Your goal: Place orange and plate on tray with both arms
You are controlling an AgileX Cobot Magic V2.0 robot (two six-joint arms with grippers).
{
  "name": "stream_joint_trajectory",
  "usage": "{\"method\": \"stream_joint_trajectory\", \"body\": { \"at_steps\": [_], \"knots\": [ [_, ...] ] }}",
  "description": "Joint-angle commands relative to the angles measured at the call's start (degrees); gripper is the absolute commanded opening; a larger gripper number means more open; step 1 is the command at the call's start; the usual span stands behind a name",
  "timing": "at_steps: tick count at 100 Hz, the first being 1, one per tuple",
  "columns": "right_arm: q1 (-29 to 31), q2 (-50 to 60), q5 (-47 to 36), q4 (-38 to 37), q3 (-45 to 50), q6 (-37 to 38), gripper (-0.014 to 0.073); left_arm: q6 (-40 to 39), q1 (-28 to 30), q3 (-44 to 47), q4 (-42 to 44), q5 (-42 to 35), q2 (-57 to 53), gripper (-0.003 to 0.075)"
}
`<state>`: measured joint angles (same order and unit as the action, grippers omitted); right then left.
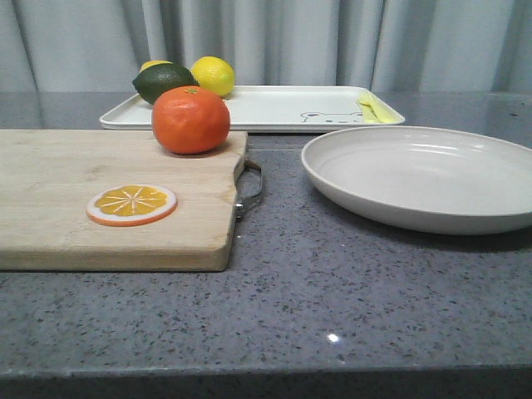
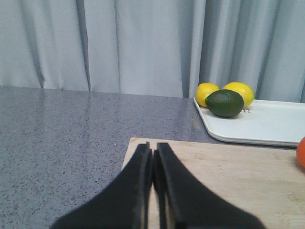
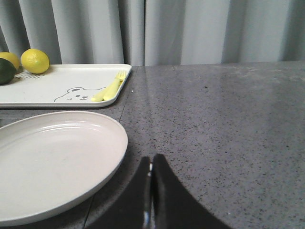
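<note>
The orange [image 1: 190, 119] sits on the far right part of a wooden cutting board [image 1: 58, 174]; only its edge shows in the left wrist view [image 2: 301, 152]. The off-white plate [image 1: 424, 176] lies on the table at the right, also in the right wrist view [image 3: 52, 162]. The white tray [image 1: 266, 106] with a bear drawing lies behind them, also seen in both wrist views [image 2: 267, 125] [image 3: 57, 81]. My left gripper [image 2: 152, 151] is shut and empty over the board's near-left corner. My right gripper [image 3: 150, 161] is shut and empty, just beside the plate's rim. Neither gripper shows in the front view.
An orange slice disc [image 1: 132, 204] lies on the board. A green lime [image 1: 164, 81] and two lemons [image 1: 214, 75] sit on the tray's far left; a yellow fork [image 1: 371, 108] lies at its right end. Grey curtains hang behind the table.
</note>
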<state>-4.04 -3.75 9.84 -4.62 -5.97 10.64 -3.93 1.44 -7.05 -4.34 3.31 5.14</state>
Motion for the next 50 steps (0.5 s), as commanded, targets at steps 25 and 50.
{"method": "stream_joint_trajectory", "body": {
  "at_steps": [25,50],
  "knots": [
    [0.21,-16.8,0.07,-0.17,-14.03,-0.02,-0.0057,-0.57,-0.19,-9.04,-0.45,-4.43,9.05,-0.0019],
    [0.21,-30.34,-0.39,-0.17,-21.68,-0.02,-0.0057,-0.57,-0.19,-13.46,-0.45,-4.43,17.28,-0.0019]
  ]
}}
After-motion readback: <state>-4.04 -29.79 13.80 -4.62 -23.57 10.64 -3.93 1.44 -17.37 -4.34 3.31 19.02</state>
